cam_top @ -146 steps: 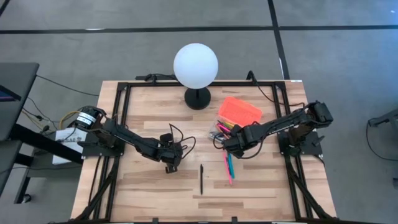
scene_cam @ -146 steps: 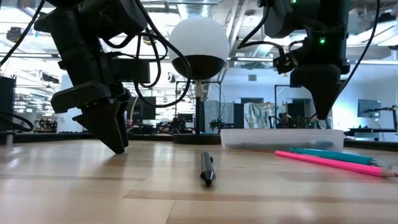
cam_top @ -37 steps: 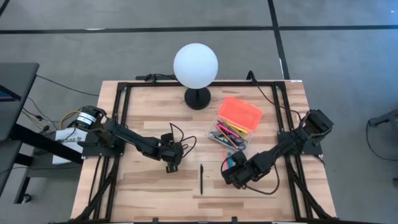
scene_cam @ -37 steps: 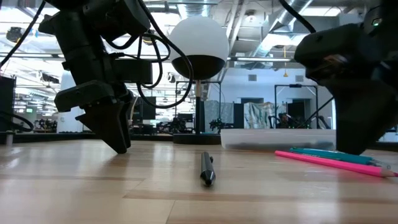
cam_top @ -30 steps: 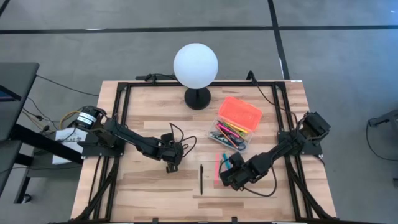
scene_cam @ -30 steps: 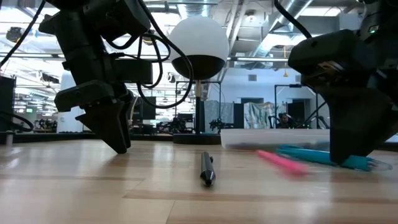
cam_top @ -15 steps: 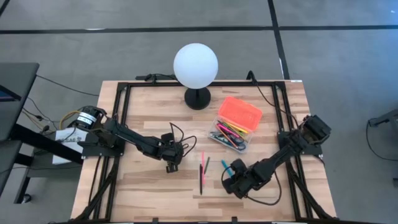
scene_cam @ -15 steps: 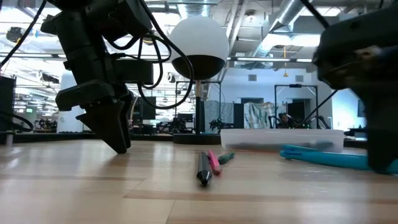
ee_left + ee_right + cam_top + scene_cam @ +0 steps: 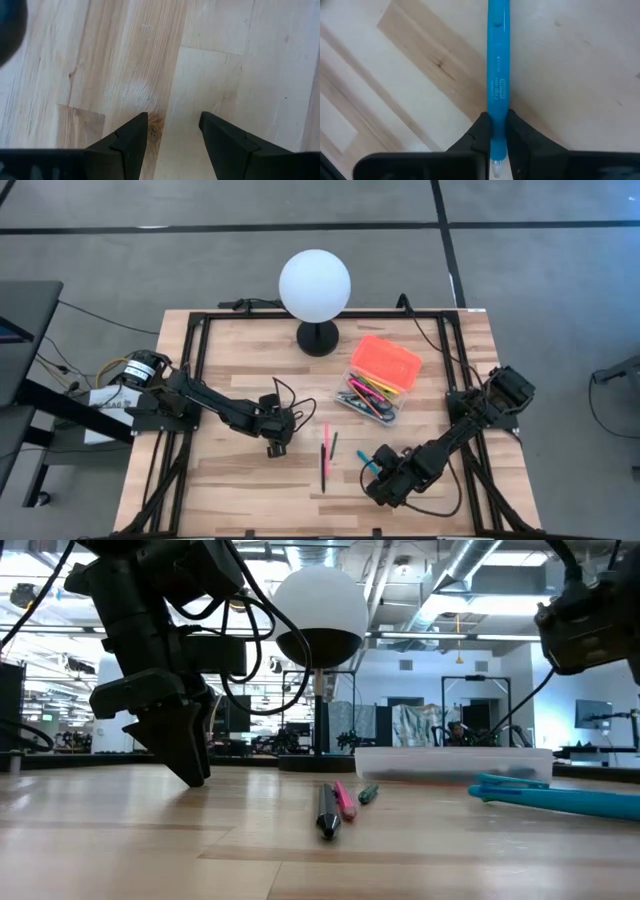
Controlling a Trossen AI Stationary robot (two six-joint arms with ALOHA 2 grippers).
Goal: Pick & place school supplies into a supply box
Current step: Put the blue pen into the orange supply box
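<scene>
My right gripper (image 9: 378, 472) is near the table's near edge, right of centre, and is shut on a blue pen (image 9: 365, 459). A black pen (image 9: 323, 464), a pink pen (image 9: 326, 437) and a short green one (image 9: 333, 445) lie flat, close together, at the table's middle. The supply box (image 9: 368, 394), clear, with its orange lid (image 9: 386, 359) open behind it, holds several coloured pens. My left gripper (image 9: 275, 446) is open, pointing down at bare wood left of the black pen. My right gripper pinches the blue pen near one end (image 9: 497, 102) between its two fingers (image 9: 481, 131), coming from above. The rest of the pen (image 9: 560, 799) sticks out ahead of the fingers, nearly level and low over the table. Whether it still touches the wood, I cannot tell.
A white globe lamp (image 9: 315, 284) on a black foot (image 9: 318, 338) stands at the far middle. Black frame rails (image 9: 196, 370) run along the table's sides. Bare wood lies between the loose pens and the near edge.
My right gripper has moved toward the table's near edge and closed on the blue pen. The pink pen has moved to the left and the green one has come into view; both now lie beside the black pen.
</scene>
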